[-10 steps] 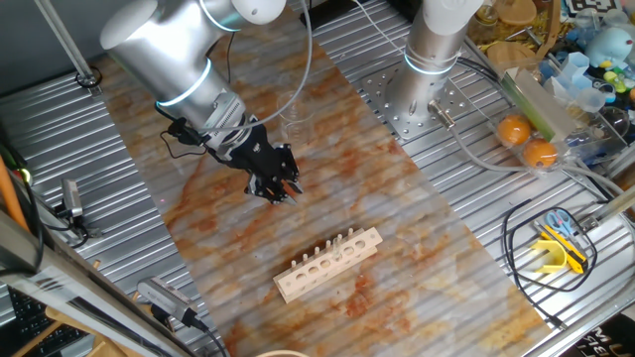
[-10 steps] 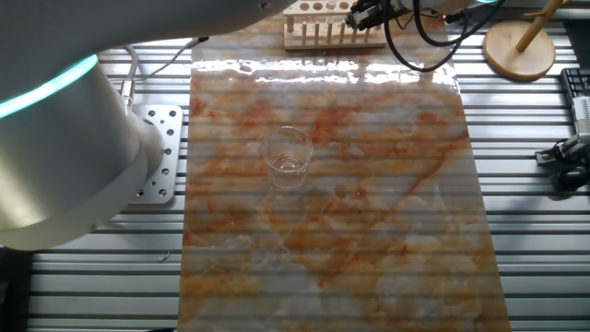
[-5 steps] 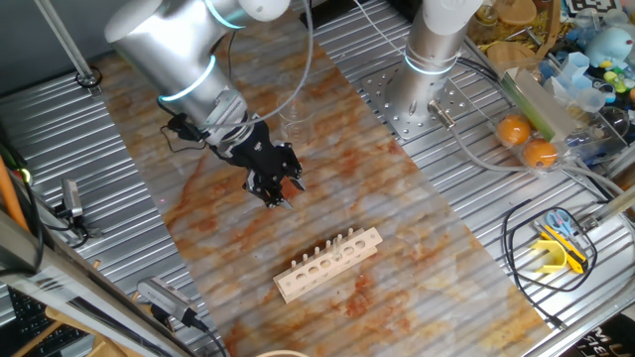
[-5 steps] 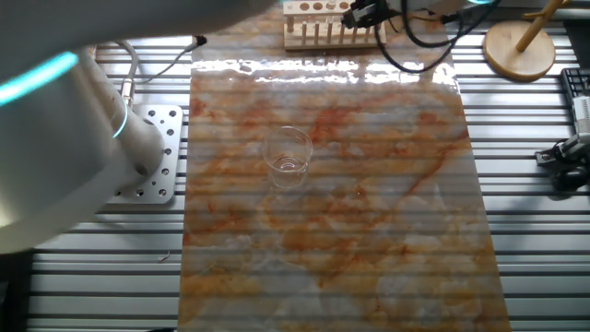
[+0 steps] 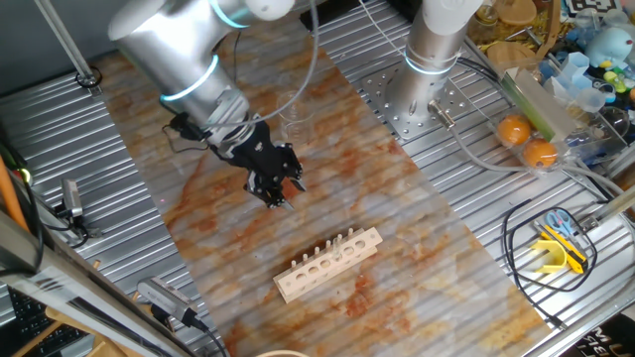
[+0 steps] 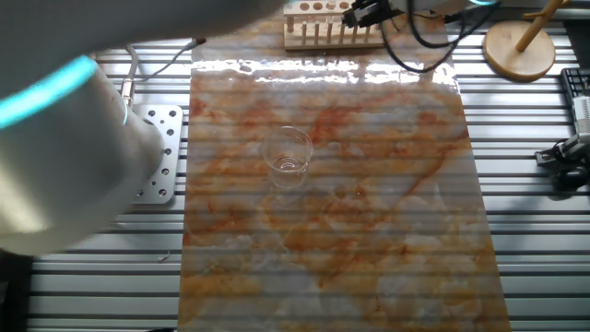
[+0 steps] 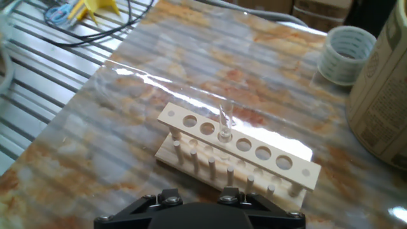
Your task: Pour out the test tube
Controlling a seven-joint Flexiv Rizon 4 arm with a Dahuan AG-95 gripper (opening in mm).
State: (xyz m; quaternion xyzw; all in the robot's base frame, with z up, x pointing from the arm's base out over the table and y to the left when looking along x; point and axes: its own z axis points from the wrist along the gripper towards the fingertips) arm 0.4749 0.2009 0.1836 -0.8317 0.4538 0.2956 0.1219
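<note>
The gripper point(image 5: 275, 191), centre-left of one fixed view, hangs above the mat, holding nothing; its fingers are partly spread. The test tube point(image 7: 224, 122) stands upright in the rack point(image 7: 235, 149), mid-frame in the hand view. Risks: a misaligned descent could knock the near-invisible tube or tip the rack; the beaker point(image 6: 288, 158) stands well apart.

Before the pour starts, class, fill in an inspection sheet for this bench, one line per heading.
Surface: marbled orange mat on a ribbed metal table.
Job's things: test tube upright in the third hole of the wooden rack; beaker standing apart on the mat.
Clutter: tape roll, two oranges, scissors.
Claw: claw above the mat, short of the rack; jaws partly open.
Cables: black loop on the table's edge.
Surroundings: second arm's base.
</note>
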